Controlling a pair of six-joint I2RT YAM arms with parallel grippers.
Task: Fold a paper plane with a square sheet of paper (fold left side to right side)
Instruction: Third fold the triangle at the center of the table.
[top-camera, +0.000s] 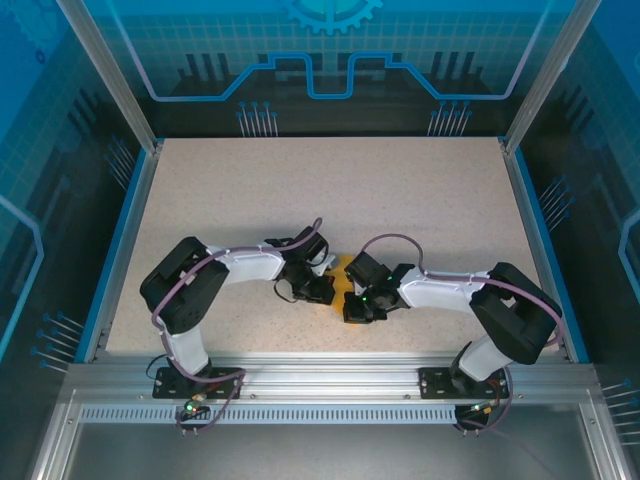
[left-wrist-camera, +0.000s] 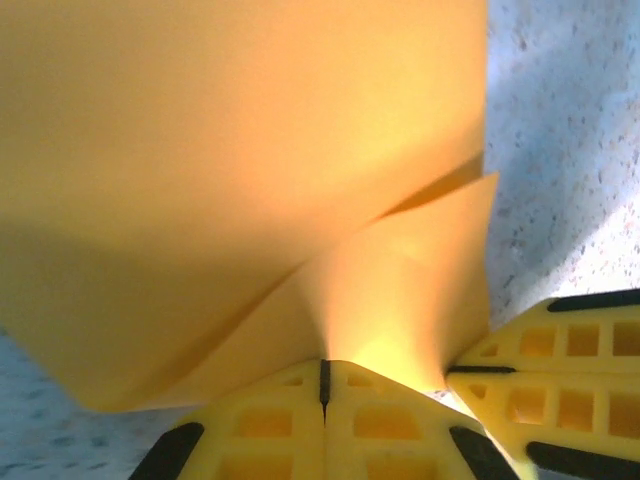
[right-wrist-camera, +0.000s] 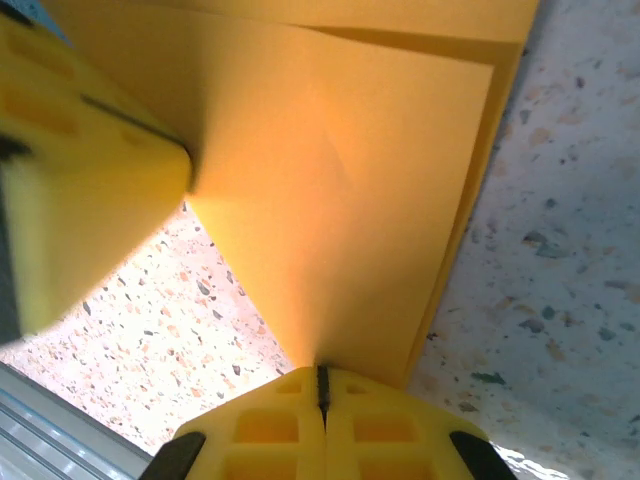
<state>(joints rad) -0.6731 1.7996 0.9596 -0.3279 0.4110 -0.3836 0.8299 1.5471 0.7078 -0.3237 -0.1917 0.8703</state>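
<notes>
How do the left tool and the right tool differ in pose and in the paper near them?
The left tool reaches the orange paper from the left, the right tool from the right. Paper at the left tool buckles into ridges; at the right tool it lies flatter. Both are shut on it.

plain bright orange paper (left-wrist-camera: 230, 170); yellow fingers (left-wrist-camera: 390, 425), black edging; beige speckled table (top-camera: 400, 190); arms (top-camera: 250, 265) black-white.

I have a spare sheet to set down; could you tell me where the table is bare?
The far half of the table, between arms and back wall, is bare. Near centre is crowded: both jaws clamp the orange paper.
</notes>
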